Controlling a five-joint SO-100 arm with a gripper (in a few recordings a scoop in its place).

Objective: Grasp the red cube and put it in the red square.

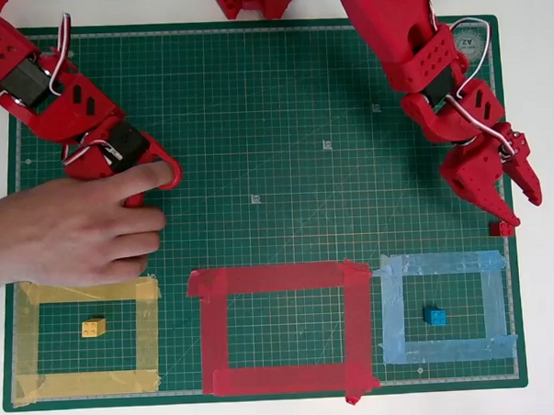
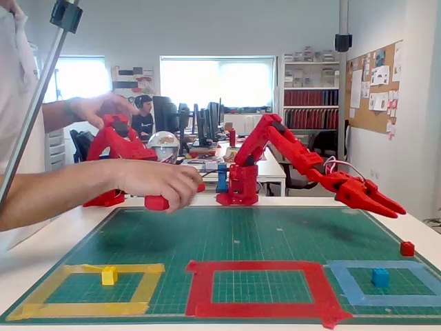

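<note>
Overhead view: gripper (image 1: 518,200) hanging just above red cube (image 1: 501,227) at the mat's right edge, fingers slightly spread, nothing between them; approach step. Fixed view: cube (image 2: 407,248) sitting well right of red square (image 2: 259,286); next, lowering to straddle it.

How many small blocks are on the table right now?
3. The yellow block sits inside the yellow tape outline, the blue block inside the light blue outline, the red cube at the mat's right edge.
</note>
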